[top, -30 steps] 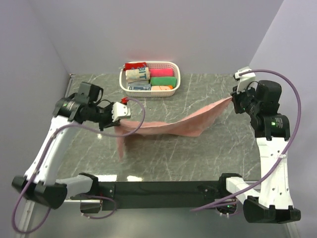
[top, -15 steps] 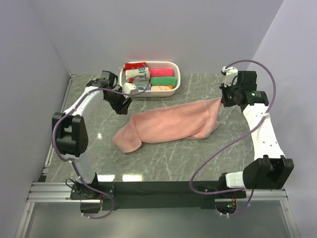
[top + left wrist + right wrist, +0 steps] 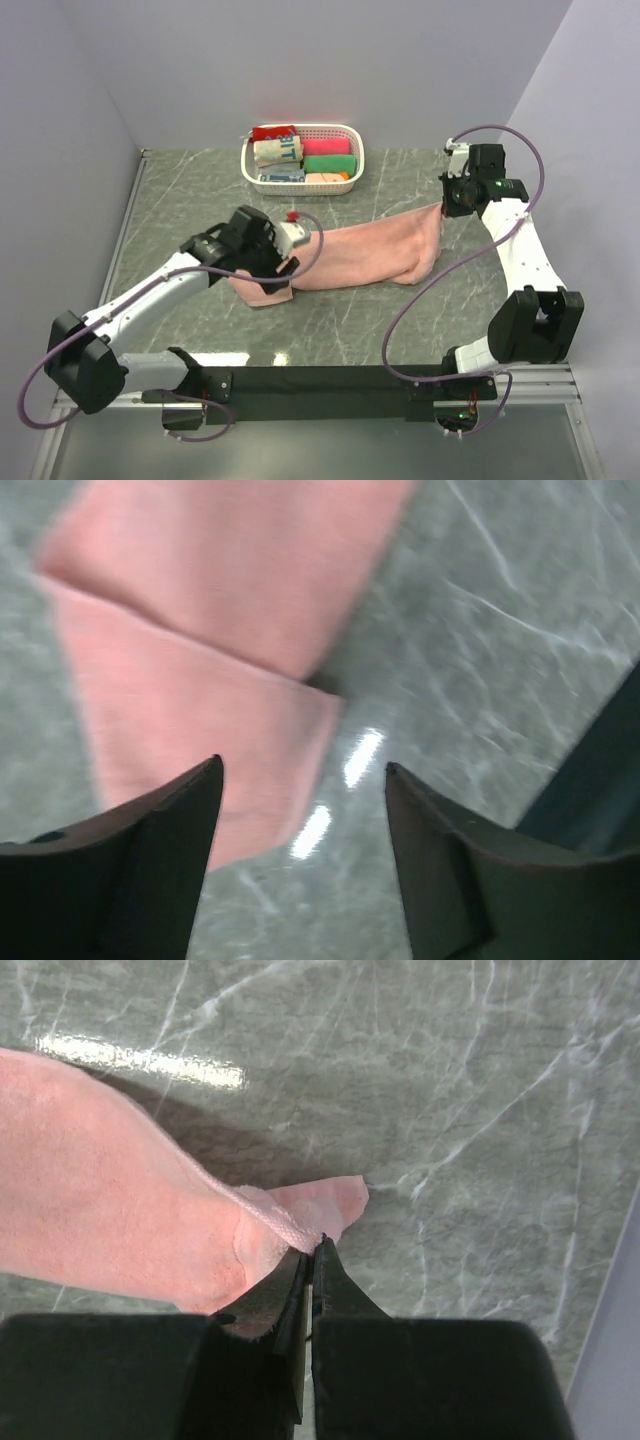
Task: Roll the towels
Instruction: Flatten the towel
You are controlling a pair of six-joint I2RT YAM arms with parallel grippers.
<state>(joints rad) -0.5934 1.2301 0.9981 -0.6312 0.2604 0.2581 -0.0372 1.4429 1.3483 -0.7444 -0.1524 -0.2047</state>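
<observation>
Right hand (image 3: 315, 1245) pinches one corner of the salmon-pink towel (image 3: 360, 255). Left hand (image 3: 300, 770) hangs spread above the towel's doubled-over left end. The towel lies rumpled lengthwise across the middle of the tabletop (image 3: 190, 190), with open marble near and left of it and the basket (image 3: 320, 187) apart behind it.

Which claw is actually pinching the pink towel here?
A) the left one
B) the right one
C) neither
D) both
B: the right claw is shut on a corner of the pink towel, while the left claw stands open above the cloth, gripping nothing.
</observation>
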